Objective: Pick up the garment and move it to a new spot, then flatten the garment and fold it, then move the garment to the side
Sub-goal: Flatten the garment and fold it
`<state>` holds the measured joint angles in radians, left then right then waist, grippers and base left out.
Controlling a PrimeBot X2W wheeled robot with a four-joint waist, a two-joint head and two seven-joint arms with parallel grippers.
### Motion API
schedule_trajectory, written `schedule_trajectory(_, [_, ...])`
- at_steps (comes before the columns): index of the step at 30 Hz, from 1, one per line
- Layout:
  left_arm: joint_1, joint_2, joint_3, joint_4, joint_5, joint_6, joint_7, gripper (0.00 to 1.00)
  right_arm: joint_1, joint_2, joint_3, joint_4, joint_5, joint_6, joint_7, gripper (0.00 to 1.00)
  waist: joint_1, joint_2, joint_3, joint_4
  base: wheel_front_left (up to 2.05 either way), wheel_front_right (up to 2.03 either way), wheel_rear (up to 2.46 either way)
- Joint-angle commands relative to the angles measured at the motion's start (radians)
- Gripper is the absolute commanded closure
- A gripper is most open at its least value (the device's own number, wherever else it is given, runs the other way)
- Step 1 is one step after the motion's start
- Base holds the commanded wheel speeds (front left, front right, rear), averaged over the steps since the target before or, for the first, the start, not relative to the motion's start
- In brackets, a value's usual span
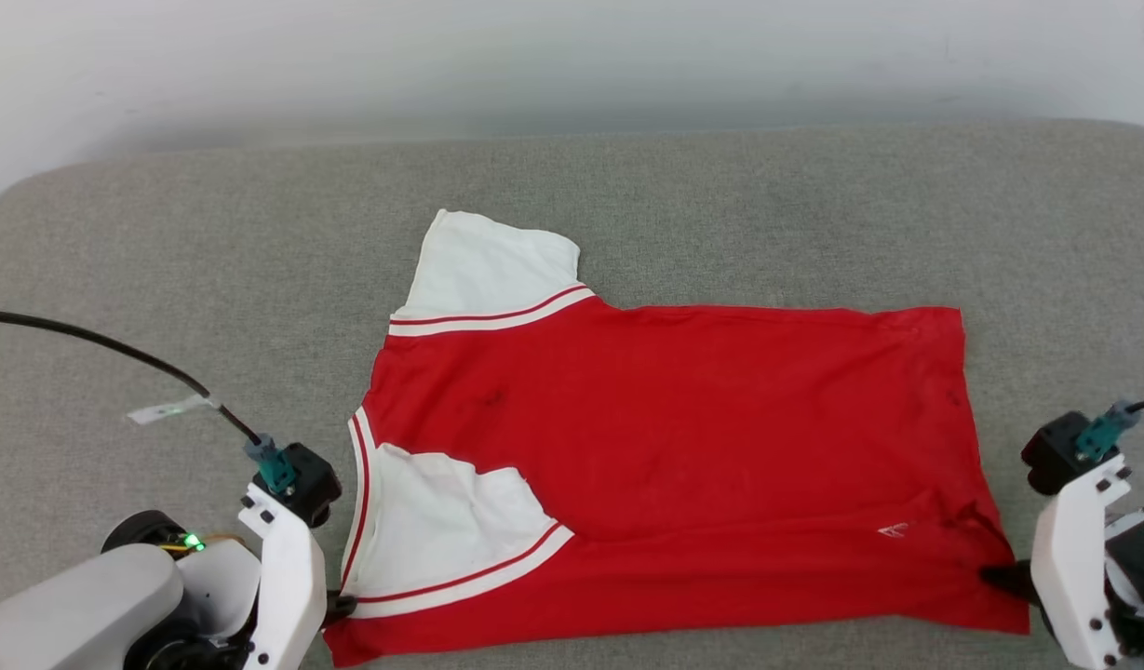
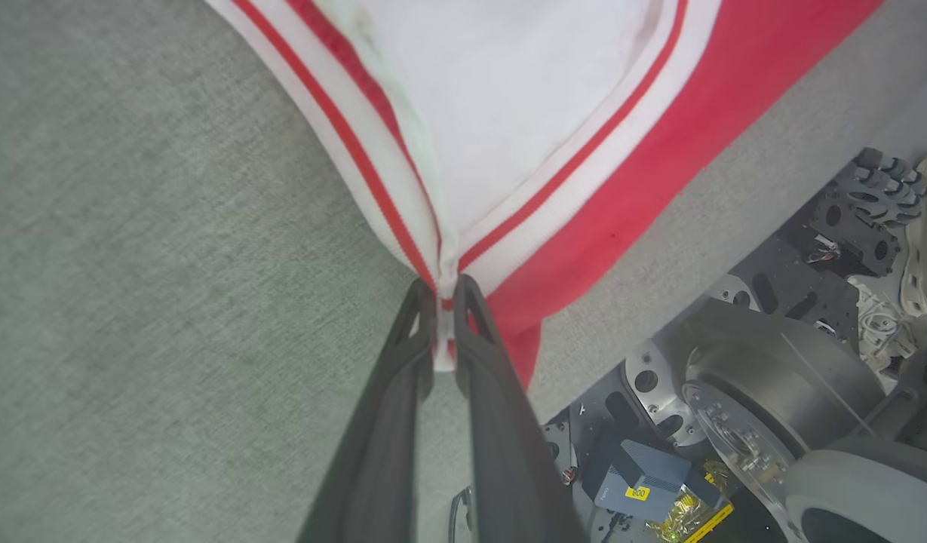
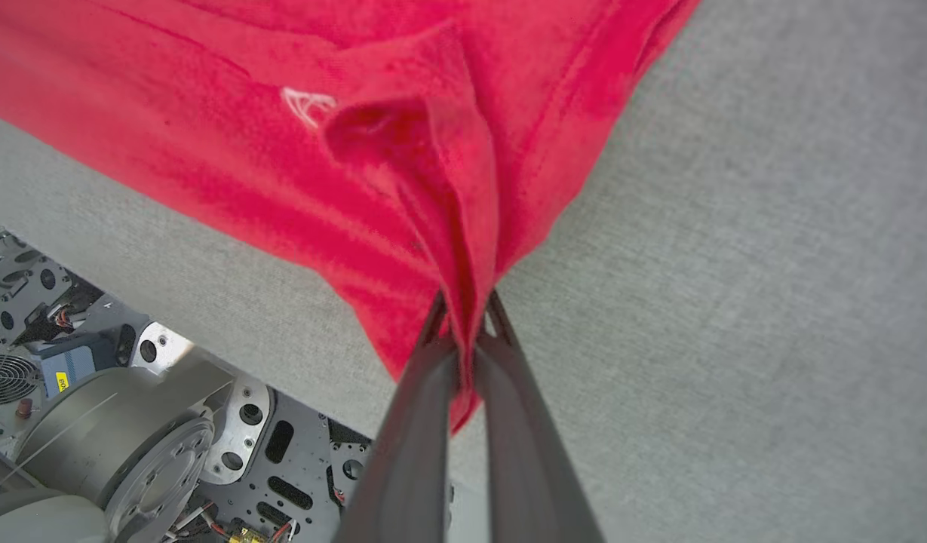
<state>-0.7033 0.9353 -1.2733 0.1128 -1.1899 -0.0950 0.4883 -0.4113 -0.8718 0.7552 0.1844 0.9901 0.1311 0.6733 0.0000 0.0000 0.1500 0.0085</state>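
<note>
Shirt: the red T-shirt [image 1: 683,419] lies spread on the grey padded surface [image 1: 162,261], close to its front edge. The far white sleeve [image 1: 497,265] is laid out, and the near white sleeve [image 1: 441,521] is folded in over the red body.
Long axis: it runs left to right across the head view, with the sleeve end on the robot's left and the hem on its right.
Left end: the left claw [image 2: 446,298] is clenched on the striped trim [image 2: 372,173] at the corner of the near sleeve, with cloth pinched between its fingers.
Right end: the right claw [image 3: 467,309] is clenched on the near hem corner, and the red cloth gathers into a ridge rising from the fingers.
Direction from the claws: the shirt stretches forward and inward from both. Each arm has the corner on its own side, and the left claw is nearer the middle.
Likely step: with both near corners gripped, the arms look ready to open their claws and let go of the cloth.
Head view adds: the shirt's whole outline, though the pale wrists hide most of each pinch.
Wrist views add: both pinches up close, the small white mark [image 3: 308,105] just beside the ridge, and the robot's base [image 2: 772,392] below the pad's edge.
</note>
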Motion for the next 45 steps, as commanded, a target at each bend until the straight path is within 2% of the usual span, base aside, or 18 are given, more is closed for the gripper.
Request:
schedule_trajectory(1, [0.015,-0.006,-0.001,0.007,0.006,0.006,-0.003,1.0,0.012,0.012,0.002,0.014,-0.013,-0.001,-0.005,1.0,0.0,0.0,0.008,0.0,0.0,0.0,0.0])
schedule_trajectory(2, [0.021,-0.013,-0.001,0.015,0.003,0.007,-0.004,1.0,0.015,0.021,0.003,0.024,-0.021,-0.001,-0.011,1.0,0.0,0.0,0.012,0.0,0.0,0.0,0.0])
schedule_trajectory(3, [0.025,-0.018,-0.001,0.022,0.002,0.006,-0.002,1.0,0.018,0.029,0.007,0.037,-0.028,-0.001,-0.016,0.89,0.0,0.0,0.015,0.0,0.0,0.0,0.0])
schedule_trajectory(4, [0.026,-0.022,-0.001,0.033,0.006,0.005,-0.002,1.0,0.021,0.039,0.012,0.049,-0.032,-0.001,-0.019,0.69,0.0,0.0,0.017,0.0,0.0,0.0,0.0])
schedule_trajectory(5, [0.023,-0.025,-0.001,0.041,0.016,0.005,-0.003,1.0,0.021,0.049,0.013,0.058,-0.038,-0.001,-0.023,0.19,0.0,0.0,0.019,0.0,0.0,0.0,0.0])
schedule_trajectory(6, [0.019,-0.027,0.0,0.049,0.019,0.007,-0.009,0.29,0.018,0.057,0.01,0.064,-0.043,-0.001,-0.035,0.0,0.0,0.0,0.02,0.0,0.0,0.0,0.0])
schedule_trajectory(7, [0.011,-0.03,0.007,0.056,0.02,0.009,-0.016,0.0,0.014,0.061,0.007,0.067,-0.049,-0.001,-0.048,0.0,0.0,0.0,0.019,0.0,0.0,0.0,0.0])
schedule_trajectory(11, [-0.029,-0.012,0.026,0.05,0.036,0.002,-0.03,0.0,-0.021,0.063,-0.012,0.042,-0.097,-0.001,-0.13,0.0,0.0,0.0,0.011,-0.001,0.0,0.0,0.0])
schedule_trajectory(17, [-0.114,0.025,0.087,0.032,0.096,0.018,-0.098,0.0,-0.059,0.094,-0.088,-0.014,-0.208,-0.001,-0.372,0.0,0.0,0.0,-0.001,-0.013,0.0,0.0,0.0])
schedule_trajectory(21, [-0.176,0.015,0.126,0.062,0.148,0.028,-0.163,0.0,-0.047,0.172,-0.204,-0.003,-0.289,-0.001,-0.56,0.0,0.0,0.0,0.011,-0.028,0.0,0.0,0.0])
schedule_trajectory(25, [-0.241,-0.005,0.151,0.116,0.196,0.037,-0.2,0.0,-0.026,0.25,-0.319,-0.011,-0.416,-0.001,-0.701,0.0,0.0,0.0,0.041,-0.048,0.0,0.0,0.0])
schedule_trajectory(31, [-0.339,-0.055,0.21,0.212,0.175,0.039,-0.216,0.0,0.039,0.412,-0.538,-0.102,-0.641,-0.001,-0.896,0.0,0.0,0.0,0.115,-0.089,0.0,0.0,0.0])
schedule_trajectory(34, [-0.397,-0.077,0.226,0.263,0.17,0.042,-0.183,0.0,0.086,0.493,-0.615,-0.174,-0.721,-0.001,-0.925,0.0,0.0,0.0,0.16,-0.105,0.0,0.0,0.0])
schedule_trajectory(35, [-0.397,-0.077,0.226,0.263,0.17,0.042,-0.183,0.0,0.086,0.493,-0.615,-0.174,-0.721,-0.001,-0.925,0.0,0.0,0.0,0.16,-0.105,0.0,0.0,0.0])
schedule_trajectory(37, [-0.447,-0.09,0.237,0.293,0.163,0.04,-0.146,0.0,0.114,0.537,-0.643,-0.228,-0.762,-0.001,-0.932,0.0,0.0,0.0,0.195,-0.116,0.0,0.0,0.0])
schedule_trajectory(40, [-0.533,-0.115,0.245,0.343,0.135,0.023,-0.045,0.0,0.156,0.601,-0.666,-0.314,-0.819,-0.001,-0.938,0.0,0.0,0.0,0.264,-0.14,0.0,0.0,0.0])
schedule_trajectory(42, [-0.553,-0.121,0.247,0.355,0.12,0.017,-0.01,0.0,0.163,0.609,-0.667,-0.329,-0.83,-0.001,-0.938,0.0,0.0,0.0,0.28,-0.146,0.0,0.0,0.0])
schedule_trajectory(45, [-0.633,-0.136,0.247,0.392,0.071,0.009,0.143,0.0,0.165,0.645,-0.662,-0.393,-0.859,-0.001,-0.938,0.0,0.0,0.0,0.342,-0.168,0.0,0.0,0.0])
